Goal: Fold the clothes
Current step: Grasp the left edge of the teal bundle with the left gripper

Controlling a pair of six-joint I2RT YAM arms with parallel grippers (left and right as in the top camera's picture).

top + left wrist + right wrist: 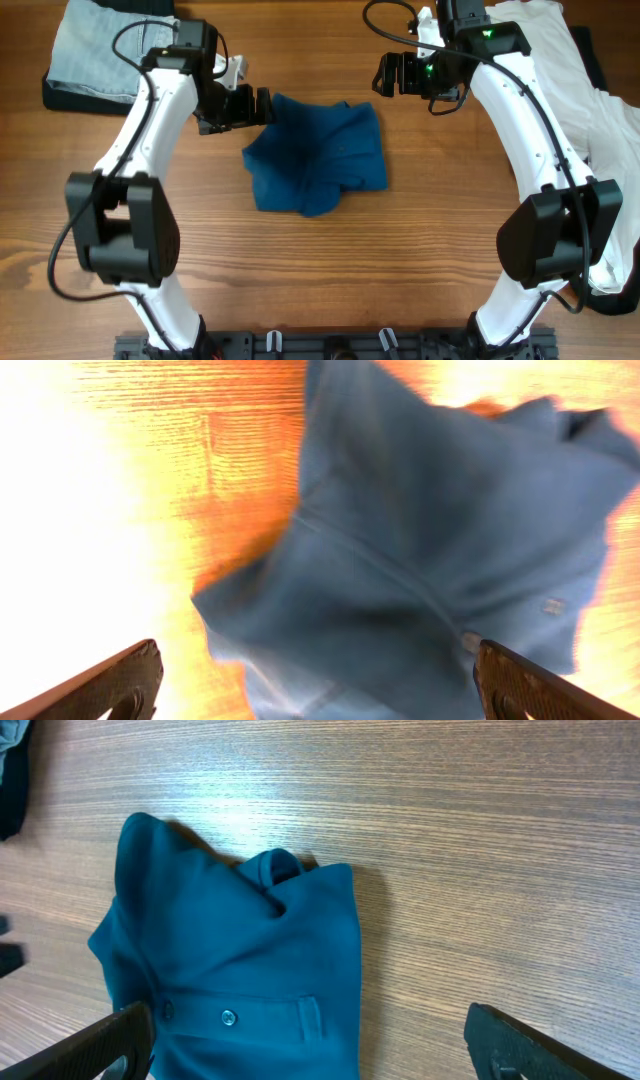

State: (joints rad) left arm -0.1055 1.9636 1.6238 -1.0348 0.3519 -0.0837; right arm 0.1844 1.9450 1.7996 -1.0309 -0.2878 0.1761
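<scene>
At the tabletop's (330, 270) far left corner lies folded pale denim (95, 55) with a dark piece under it.

The left gripper (264, 105) hangs just beside it to the right, at the far left edge of the shirt (318, 155). Its fingers (110, 685) stand spread wide with nothing held. In the left wrist view, cloth lies below the gap between them. Whether they touch it I cannot tell.

The dark-blue shirt sits crumpled and unfolded near the middle of the tabletop, a little toward the far edge. The left wrist view shows small pale buttons (552, 605) on it, too blurred to read. The right wrist view shows a placket (235, 1015) with two buttons (228, 1017), which bear no readable marks.

The right gripper (382, 74) hovers off the shirt's far right corner, apart from it. Its fingers (520, 1040) are also spread wide and hold nothing.

A white garment (600, 120) lies heaped along the right edge, partly under the right arm.
</scene>
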